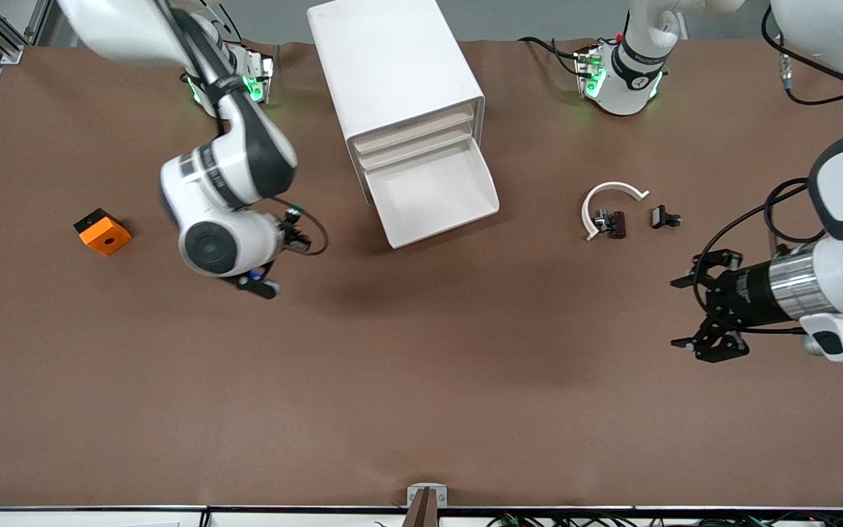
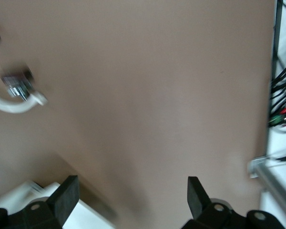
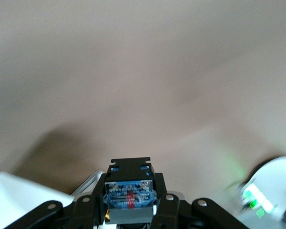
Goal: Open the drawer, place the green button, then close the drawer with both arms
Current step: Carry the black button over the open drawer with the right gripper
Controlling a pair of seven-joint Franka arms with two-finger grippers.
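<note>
The step in hand looks like carrying the button (image 3: 128, 196) to the open drawer (image 1: 437, 192), which stands pulled out of the cabinet (image 1: 385, 66) at the top centre of the front view. The right tool (image 1: 255, 282) is clamped on the button, over bare counter (image 1: 421, 380) between the orange block (image 1: 103, 232) and the drawer.

To do it well, I would travel level, keep the clamp firm, and come in above the drawer's raised front lip rather than across it. Lower well inside the tray before letting go, so the small part does not bounce out.

The left tool (image 1: 681, 312) waits at the left arm's end, fingers (image 2: 66, 196) spread apart and holding nothing, below the clip (image 1: 612, 212) in the frame.
</note>
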